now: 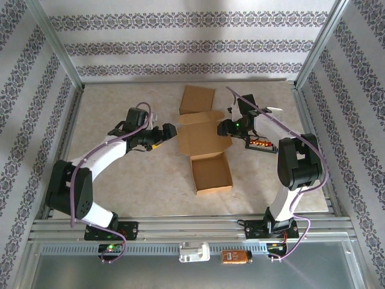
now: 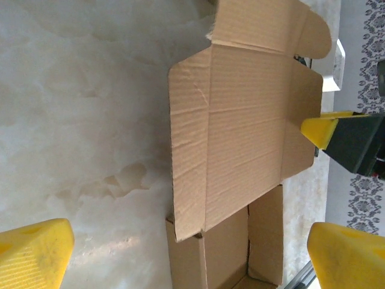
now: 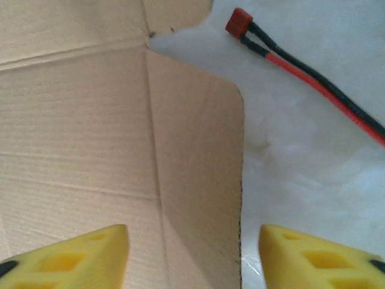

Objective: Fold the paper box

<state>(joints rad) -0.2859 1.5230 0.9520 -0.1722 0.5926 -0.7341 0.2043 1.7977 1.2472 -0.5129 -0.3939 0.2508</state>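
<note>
Starting flap fold: right gripper (image 3: 192,244) part-open astride box (image 1: 201,144) flap (image 3: 198,156), left gripper (image 2: 189,235) wide, empty; next pinch and lift.

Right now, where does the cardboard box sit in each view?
Top external: cardboard box mid-table, between the two arms.
Left wrist: box from centre to right, its tray end at the bottom.
Right wrist: box across the left two thirds.
Shared landmark: rounded side flap under the right gripper.

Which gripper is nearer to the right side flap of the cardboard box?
Right. The right gripper straddles the flap's outer edge; the left gripper hangs beyond the box's opposite side.
</note>
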